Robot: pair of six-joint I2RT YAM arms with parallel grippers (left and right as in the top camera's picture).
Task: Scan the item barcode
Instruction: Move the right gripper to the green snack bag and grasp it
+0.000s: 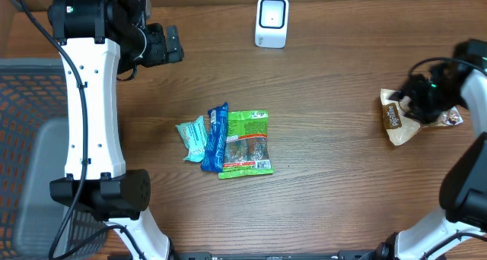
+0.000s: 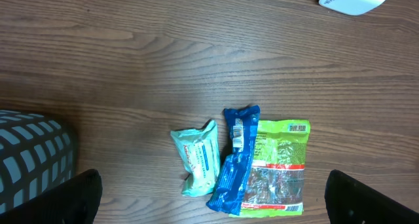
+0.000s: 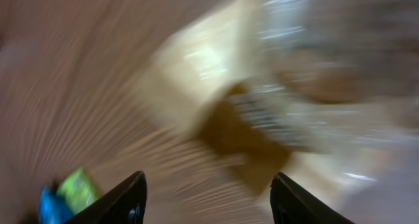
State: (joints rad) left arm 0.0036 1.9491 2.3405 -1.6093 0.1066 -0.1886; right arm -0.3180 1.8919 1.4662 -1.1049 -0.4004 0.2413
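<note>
The brown packet [image 1: 397,117] is lying flat near the right edge of the table [image 1: 327,191], well apart from the white scanner [image 1: 272,20] at the far side. In the overhead view its long axis is running roughly left to right, one end pointing toward the middle of the table and the other toward the right edge. The middle part is hiding under the right gripper [image 1: 418,105]. The packet is tan and crinkled, with a darker brown label carrying pale print, and a glossy brown and white patch at the right end. I cannot tell where the barcode is.

In the right wrist view the fingers [image 3: 124,201] are standing apart, with the packet blurred beyond them; whether they are touching it I cannot tell. The left gripper [image 1: 176,44] is hanging spread wide, holding nothing.

A teal packet [image 1: 194,137], a blue packet [image 1: 216,138] and a green packet [image 1: 247,142] are lying together in the middle.
</note>
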